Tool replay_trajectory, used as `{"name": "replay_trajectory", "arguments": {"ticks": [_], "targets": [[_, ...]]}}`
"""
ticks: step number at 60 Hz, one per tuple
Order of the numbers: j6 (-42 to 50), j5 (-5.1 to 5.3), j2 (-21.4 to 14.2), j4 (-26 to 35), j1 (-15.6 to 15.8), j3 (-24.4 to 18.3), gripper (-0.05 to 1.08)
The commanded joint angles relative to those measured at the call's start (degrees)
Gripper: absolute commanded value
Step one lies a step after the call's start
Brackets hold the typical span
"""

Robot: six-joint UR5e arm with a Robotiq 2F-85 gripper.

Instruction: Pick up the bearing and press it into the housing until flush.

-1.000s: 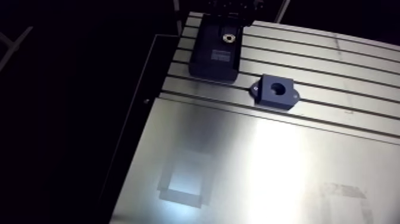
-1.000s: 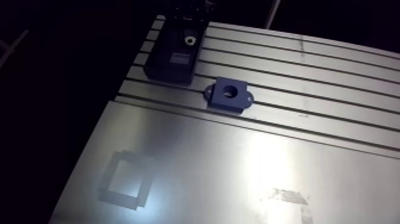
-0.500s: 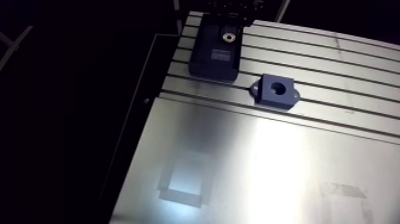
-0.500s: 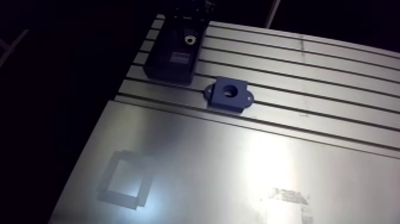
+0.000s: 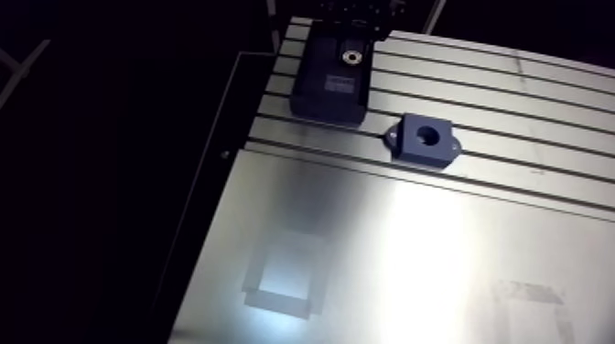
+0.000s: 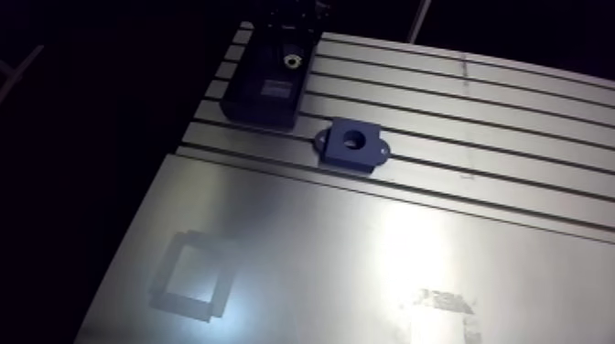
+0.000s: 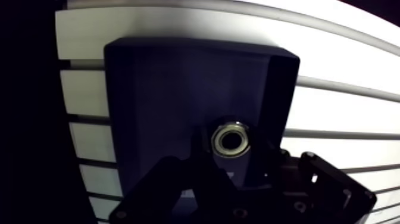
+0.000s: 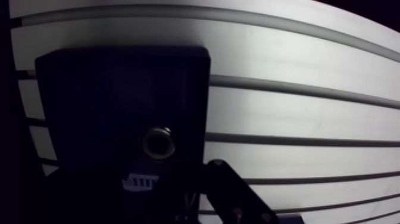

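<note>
Black two-finger gripper (image 7: 237,159) spread open (nothing held), straddling small silver ring bearing (image 7: 231,140) seated in dark rectangular holder block (image 7: 178,83); dark-blue square housing with round bore (image 5: 424,140) near it on slotted aluminium table (image 5: 512,91).

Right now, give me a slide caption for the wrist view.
Open pincer straddling the bearing, which sits in its black holder on the slotted table.

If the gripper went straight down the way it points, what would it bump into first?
Probably the bearing, sitting in the dark holder right under the gripper, though depth is hard to judge.
</note>
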Motion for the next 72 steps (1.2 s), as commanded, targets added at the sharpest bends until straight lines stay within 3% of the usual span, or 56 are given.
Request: {"name": "replay_trajectory", "arguments": {"ticks": [1,34,45,72], "targets": [[0.0,0.00,0.0,0.0,0.0,0.0,0.52],[-0.2,-0.09,-0.3,0.0,0.0,-0.1,0.58],[-0.3,0.35,-0.7,0.1,0.1,-0.2,0.59],[-0.8,0.44,-4.5,1.2,0.8,-0.3,0.60]]}}
